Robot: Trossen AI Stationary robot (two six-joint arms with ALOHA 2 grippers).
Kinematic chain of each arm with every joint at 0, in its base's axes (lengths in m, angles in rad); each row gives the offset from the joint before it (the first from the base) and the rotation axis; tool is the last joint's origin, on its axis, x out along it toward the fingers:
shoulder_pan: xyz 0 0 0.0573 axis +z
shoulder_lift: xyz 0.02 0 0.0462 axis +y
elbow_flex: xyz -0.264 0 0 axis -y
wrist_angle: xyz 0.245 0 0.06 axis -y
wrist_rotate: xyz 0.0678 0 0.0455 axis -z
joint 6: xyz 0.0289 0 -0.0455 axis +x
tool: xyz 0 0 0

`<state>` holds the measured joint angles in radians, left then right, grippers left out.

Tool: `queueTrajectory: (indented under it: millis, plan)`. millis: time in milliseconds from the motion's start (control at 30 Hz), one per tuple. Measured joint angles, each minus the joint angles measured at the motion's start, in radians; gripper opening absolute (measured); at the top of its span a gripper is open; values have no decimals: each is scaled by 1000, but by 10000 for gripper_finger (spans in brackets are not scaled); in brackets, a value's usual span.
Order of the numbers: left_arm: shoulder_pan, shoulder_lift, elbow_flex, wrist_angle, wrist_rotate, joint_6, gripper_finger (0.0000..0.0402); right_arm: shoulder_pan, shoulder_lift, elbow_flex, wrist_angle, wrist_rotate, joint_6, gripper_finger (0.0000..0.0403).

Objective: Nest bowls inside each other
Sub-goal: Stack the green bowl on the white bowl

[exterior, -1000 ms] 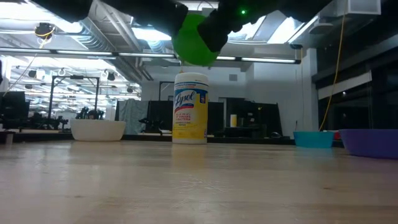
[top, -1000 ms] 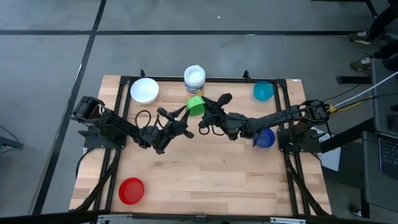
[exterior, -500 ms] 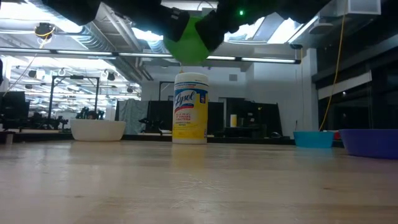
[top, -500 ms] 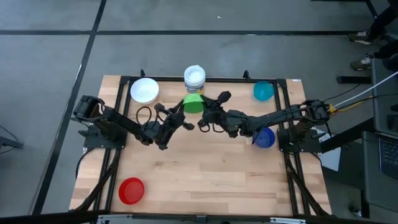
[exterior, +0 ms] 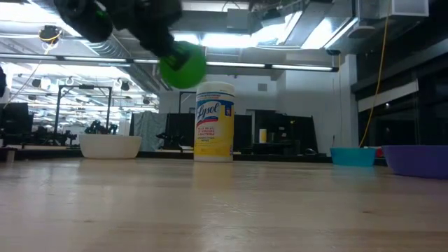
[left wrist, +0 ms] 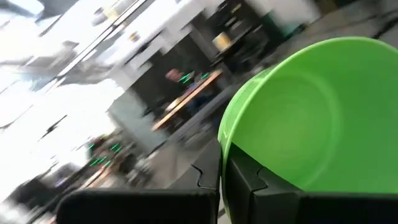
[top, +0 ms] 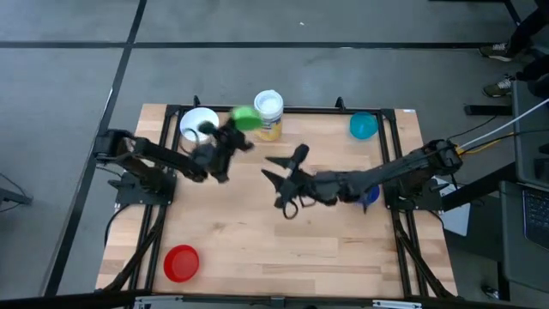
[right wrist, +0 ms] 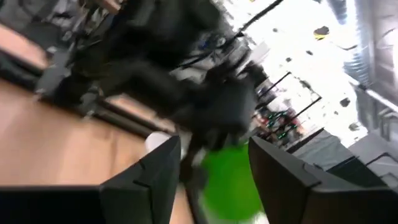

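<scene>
**Green bowl aloft, white bowl waiting**

The left gripper is clamped on the rim of the small round green plastic bowl, high above the wooden surface, near the round white plastic bowl. The right gripper hangs half open and empty mid-surface. Best now: centre over white, level the rim, lower gently. Motion blur hides the exact alignment.

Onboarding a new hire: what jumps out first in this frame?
The green bowl, held off the table by the shut left gripper, between the white bowl and the yellow-labelled jar. Next, the right gripper, half open and empty over mid-table.
</scene>
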<state>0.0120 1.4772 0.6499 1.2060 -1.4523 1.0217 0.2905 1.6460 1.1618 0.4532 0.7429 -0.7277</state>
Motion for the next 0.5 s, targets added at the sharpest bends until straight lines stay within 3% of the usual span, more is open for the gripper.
queueTrajectory:
  millis: [200, 367, 500]
  plan:
    - [120, -340, -127, -122, -25, -3, 2, 119, -84, 2, -261, 30, 189, 184]
    - [119, -593, -140, -364, -98, -73, 2, 217, -173, 2, -408, -52, 338, 162]
    - [107, -701, -140, -425, -119, -104, 2, 292, -225, 2, -464, -78, 404, 147]
